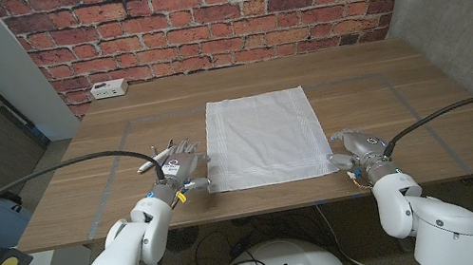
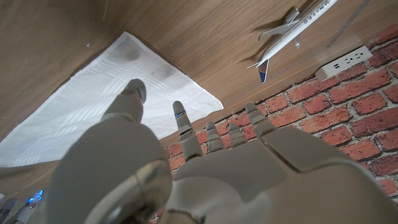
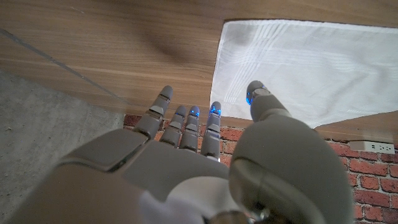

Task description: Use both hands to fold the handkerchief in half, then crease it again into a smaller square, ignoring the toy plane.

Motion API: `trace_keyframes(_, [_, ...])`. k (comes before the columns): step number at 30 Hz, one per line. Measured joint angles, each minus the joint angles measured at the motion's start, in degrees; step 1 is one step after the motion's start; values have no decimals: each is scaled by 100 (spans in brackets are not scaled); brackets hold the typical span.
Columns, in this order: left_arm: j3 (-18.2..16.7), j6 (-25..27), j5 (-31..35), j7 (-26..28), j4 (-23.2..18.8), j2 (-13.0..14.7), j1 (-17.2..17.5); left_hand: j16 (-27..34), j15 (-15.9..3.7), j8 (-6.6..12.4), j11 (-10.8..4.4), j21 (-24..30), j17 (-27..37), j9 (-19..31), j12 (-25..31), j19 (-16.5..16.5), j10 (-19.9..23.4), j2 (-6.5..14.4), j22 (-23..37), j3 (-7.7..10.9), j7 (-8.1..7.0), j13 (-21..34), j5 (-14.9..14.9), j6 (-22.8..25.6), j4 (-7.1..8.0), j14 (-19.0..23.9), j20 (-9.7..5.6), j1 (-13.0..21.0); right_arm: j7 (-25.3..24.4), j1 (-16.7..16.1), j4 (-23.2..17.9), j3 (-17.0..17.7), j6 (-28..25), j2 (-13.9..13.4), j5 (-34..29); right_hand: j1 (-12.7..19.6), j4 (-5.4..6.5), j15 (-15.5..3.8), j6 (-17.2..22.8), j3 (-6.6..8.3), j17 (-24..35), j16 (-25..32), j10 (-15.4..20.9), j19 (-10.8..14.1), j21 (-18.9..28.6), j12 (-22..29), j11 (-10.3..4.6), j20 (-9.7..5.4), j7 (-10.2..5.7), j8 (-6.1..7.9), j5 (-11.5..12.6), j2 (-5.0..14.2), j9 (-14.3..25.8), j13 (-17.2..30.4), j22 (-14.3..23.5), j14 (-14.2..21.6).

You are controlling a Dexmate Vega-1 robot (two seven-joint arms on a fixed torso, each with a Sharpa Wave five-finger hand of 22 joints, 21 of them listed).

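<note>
A white handkerchief (image 1: 262,138) lies spread flat in the middle of the wooden table (image 1: 363,82); it also appears in the left wrist view as the handkerchief (image 2: 93,106) and in the right wrist view as the handkerchief (image 3: 311,68). My left hand (image 1: 181,173) sits just off the cloth's near left corner, fingers apart, holding nothing. My right hand (image 1: 357,148) sits just off the near right corner, fingers apart and empty. The toy plane (image 1: 156,156), white with a red and blue tail (image 2: 292,34), lies beyond my left hand.
A white power strip (image 1: 108,89) lies at the table's far left by the brick wall. Tape lines (image 1: 403,90) mark a rectangle on the tabletop. The table's front edge runs right behind both hands.
</note>
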Motion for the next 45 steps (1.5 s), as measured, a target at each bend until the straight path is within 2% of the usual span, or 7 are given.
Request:
trace_keyframes(13, [7,0,360,-529,-16,-87,-7,-22,80,-5,19,0,0,-1,-21,-4,-37,58,-1,-50,-7,-5,-138,110,88,-84,4,305,83,394,-90,-537,-443,-55,-170,476,34,-76,37,-34,17,-44,-62,-2,-44,-36,-125,-42,-62,-10,79,-220,-1,1,0,-59])
trace_keyframes(16, [23,23,484,-738,-37,-106,-32,-22,118,-29,17,0,0,-1,-42,-5,-101,29,-1,-83,-7,-5,-138,110,120,-150,4,334,85,437,-101,-597,-487,-70,-173,638,76,-86,-121,-76,17,-85,-206,-2,-46,-109,-268,-42,-175,-113,124,-274,-1,0,1,-105])
trace_keyframes(19, [40,58,630,-982,-46,-121,-48,-22,101,-29,9,0,0,-1,-42,-27,-108,29,-1,-84,-7,3,-162,109,119,-167,-18,334,85,497,-105,-676,-488,-87,-176,751,107,-89,-295,-107,17,-89,-322,-6,-88,-138,-381,-46,-268,-179,146,-263,-1,1,1,-144])
trace_keyframes(27, [67,80,922,-1425,-67,-229,-68,-22,101,-86,9,0,0,26,-42,-26,-108,107,-1,-124,-37,-5,-190,140,125,-166,-18,412,231,729,-119,-948,-488,-124,-264,1074,136,-91,-476,-136,44,-89,-555,-74,-88,-176,-450,-114,-495,-201,208,-142,27,1,16,-280])
trace_keyframes(33, [30,50,1045,-1587,-61,-314,-24,-22,124,-159,50,0,0,26,-42,-45,-149,305,-2,-105,-48,-5,-255,42,144,-186,5,609,384,1017,-141,-1272,-578,-145,-361,1512,136,-81,-320,-136,71,-89,-689,-145,-120,-176,-590,-184,-832,-154,230,29,27,16,16,-375])
trace_keyframes(36, [-23,22,1059,-1603,-31,-376,14,-22,163,-201,75,0,0,26,-42,-36,-169,362,-2,-89,-59,-5,-277,-7,160,-186,36,666,571,1169,-143,-1428,-730,-148,-420,1588,136,-81,-249,-136,72,-89,-697,-146,-120,-176,-636,-185,-902,-152,230,62,26,16,15,-435])
trace_keyframes(45, [-94,-76,1088,-1633,23,-475,62,-22,162,-246,103,0,0,25,-41,-36,-158,490,-2,-68,-28,-5,-300,-38,181,-185,35,732,814,1575,-121,-1822,-999,-145,-415,1705,168,-72,-308,-168,72,-89,-791,-198,-119,-176,-666,-237,-843,-156,206,72,26,-1,15,-506])
